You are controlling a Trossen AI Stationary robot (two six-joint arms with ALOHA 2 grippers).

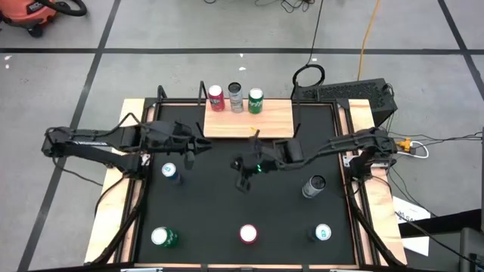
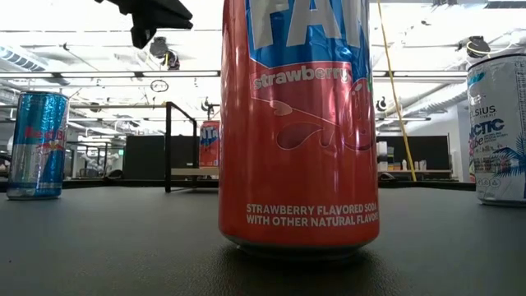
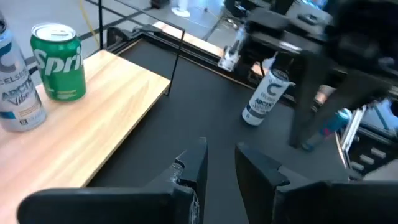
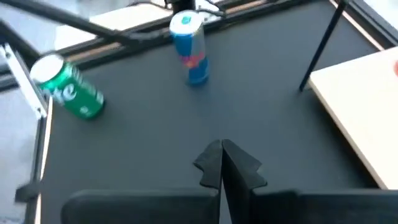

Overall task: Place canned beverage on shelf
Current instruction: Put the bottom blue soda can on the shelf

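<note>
Seen from above, a black bench (image 1: 219, 196) carries loose drink cans and, at its far edge, a light wooden shelf (image 1: 261, 125) with thin black rod brackets.

On the left, the left arm reaches in over the bench. Its left pincer (image 1: 189, 155) hovers just beside the shelf's left end, fingers (image 3: 198, 165) parted by a narrow gap with nothing between them. A blue can (image 1: 169, 172) stands upright on the bench close to this pincer. Nearer the front left corner stands a green can (image 1: 162, 237).

In the middle, three cans stand upright in a row along the back of the shelf: a red can (image 1: 216, 97), a silver can (image 1: 235, 97) and a green Sprite can (image 1: 255, 100). The front of the shelf is bare wood. At the front centre of the bench stands a red strawberry soda can (image 1: 248, 234).

To the right, the right arm stretches toward the centre. Its right pincer (image 1: 243, 180) hangs over bare bench in front of the shelf, fingers pressed together and holding nothing. Further right, a silver-grey can (image 1: 313, 186) stands tilted in the overhead view, and a white and teal can (image 1: 323, 233) stands near the front right corner.
</note>
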